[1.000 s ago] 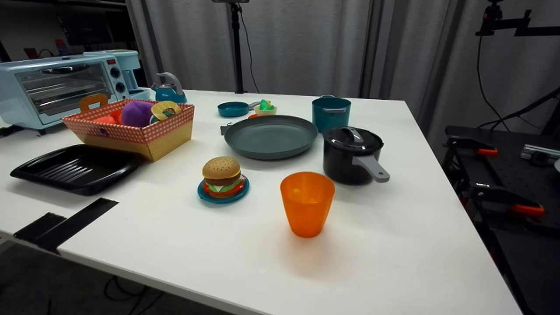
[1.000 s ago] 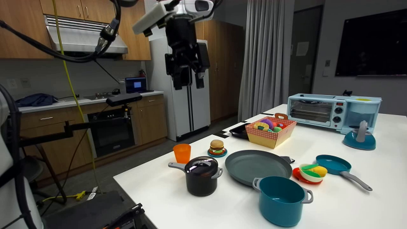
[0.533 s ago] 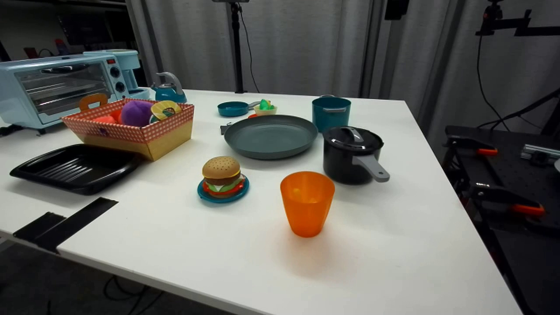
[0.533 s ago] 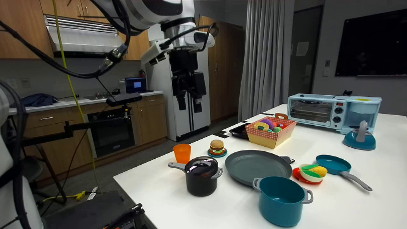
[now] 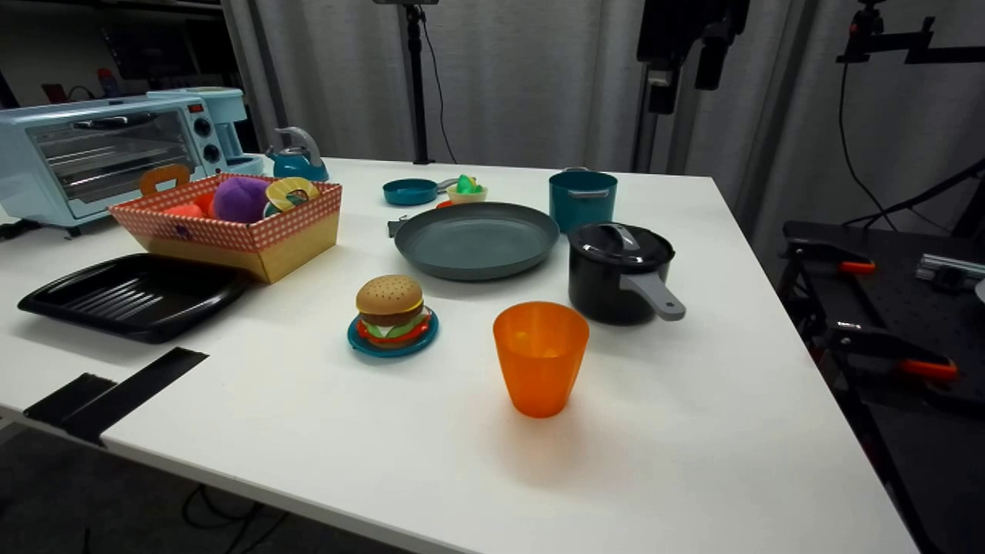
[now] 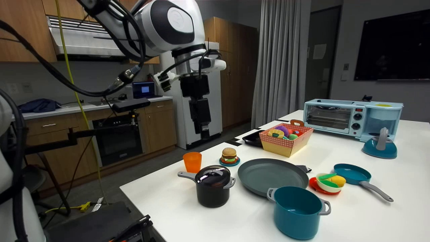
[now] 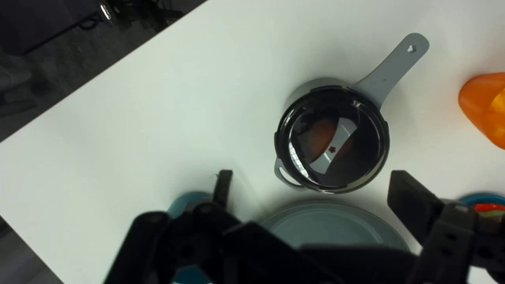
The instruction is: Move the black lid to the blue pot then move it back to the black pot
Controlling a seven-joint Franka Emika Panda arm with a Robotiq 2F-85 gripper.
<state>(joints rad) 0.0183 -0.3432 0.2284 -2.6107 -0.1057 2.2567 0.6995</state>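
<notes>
The black lid (image 5: 612,240) (image 6: 215,174) (image 7: 357,165) with a grey strap handle sits on the black pot (image 5: 604,292) (image 6: 212,197) in both exterior views. The pot's grey handle (image 7: 390,73) points to the upper right in the wrist view. The blue pot (image 5: 581,206) (image 6: 297,218) stands uncovered nearby. In the wrist view the blue pot (image 7: 187,202) is mostly hidden behind a finger. My gripper (image 5: 685,88) (image 6: 205,134) (image 7: 311,173) is open and empty, high above the table. In the wrist view the lid lies just ahead of the gap between the fingertips.
A large grey plate (image 5: 477,242) (image 6: 272,176) lies beside both pots. The orange cup (image 5: 540,358) stands near the black pot's handle. A burger on a teal saucer (image 5: 391,315), a basket (image 5: 292,246), a black tray (image 5: 131,296) and a small teal pan (image 6: 352,173) are farther off.
The arm has come down. The gripper has dropped into sight in an exterior view and has turned about its axis. The lid and both pots have not moved.
</notes>
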